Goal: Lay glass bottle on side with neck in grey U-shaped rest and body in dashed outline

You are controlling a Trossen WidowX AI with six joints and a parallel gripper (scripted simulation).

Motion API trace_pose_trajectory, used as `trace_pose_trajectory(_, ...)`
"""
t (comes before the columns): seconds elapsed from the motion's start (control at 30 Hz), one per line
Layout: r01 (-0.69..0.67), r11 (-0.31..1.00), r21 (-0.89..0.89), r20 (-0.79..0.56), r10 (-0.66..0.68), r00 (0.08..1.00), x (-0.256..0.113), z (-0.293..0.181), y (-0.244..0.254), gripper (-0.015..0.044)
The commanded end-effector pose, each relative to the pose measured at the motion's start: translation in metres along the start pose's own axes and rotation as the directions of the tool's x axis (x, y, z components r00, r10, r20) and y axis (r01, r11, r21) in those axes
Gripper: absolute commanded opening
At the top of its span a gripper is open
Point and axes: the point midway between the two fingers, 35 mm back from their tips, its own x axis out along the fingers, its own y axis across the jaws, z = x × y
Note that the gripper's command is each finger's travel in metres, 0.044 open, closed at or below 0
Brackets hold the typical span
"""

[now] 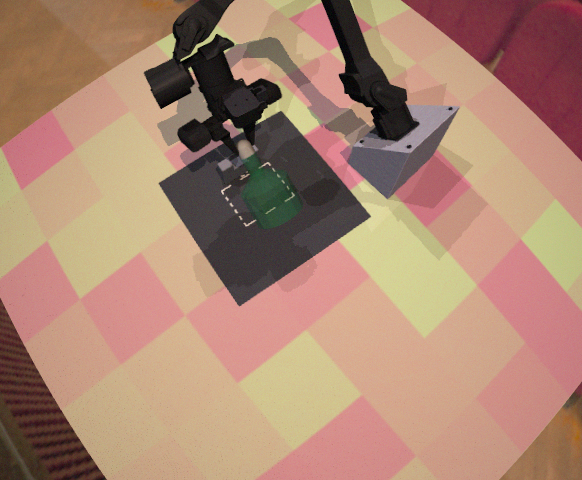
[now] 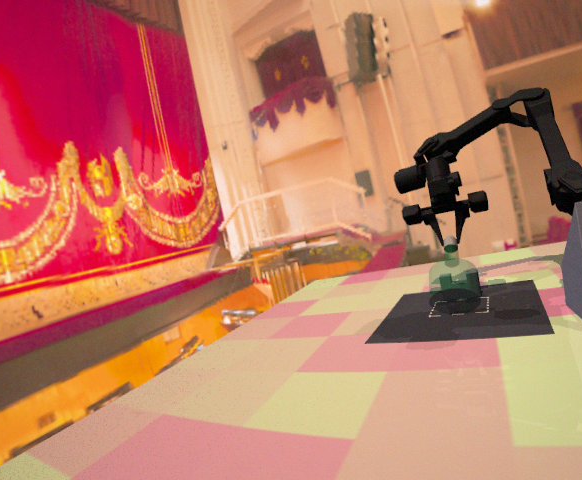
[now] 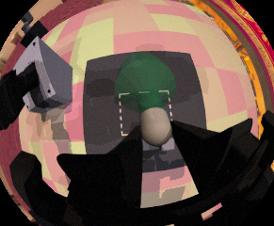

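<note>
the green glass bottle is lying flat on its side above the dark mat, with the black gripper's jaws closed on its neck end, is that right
Not quite: the green glass bottle is not lying flat. The exterior view shows it much nearer upright, neck end up. It is indeed above the dark mat, with the black gripper's jaws closed on its neck end.

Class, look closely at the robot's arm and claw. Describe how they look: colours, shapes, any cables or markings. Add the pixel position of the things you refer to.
The arm point(image 1: 350, 49) point(image 2: 547, 131) is black throughout, with chunky angular joints joined by long straight links. The claw point(image 1: 243, 147) point(image 2: 449, 242) point(image 3: 155, 127) is black too, its two fingers tapering to narrow tips. A black cylinder point(image 1: 168, 84) point(image 2: 409, 179) juts out above it. No cables or markings can be made out.
</note>
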Motion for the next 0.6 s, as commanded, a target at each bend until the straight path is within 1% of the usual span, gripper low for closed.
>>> trace_pose_trajectory(0.0,-0.002,1.000,0.004,-0.009,0.002,1.000,0.002,-0.010,0.001,0.0121)
trace_pose_trajectory(0.57,0.010,1.000,-0.006,0.011,-0.010,1.000,0.008,-0.033,0.003,0.0121)
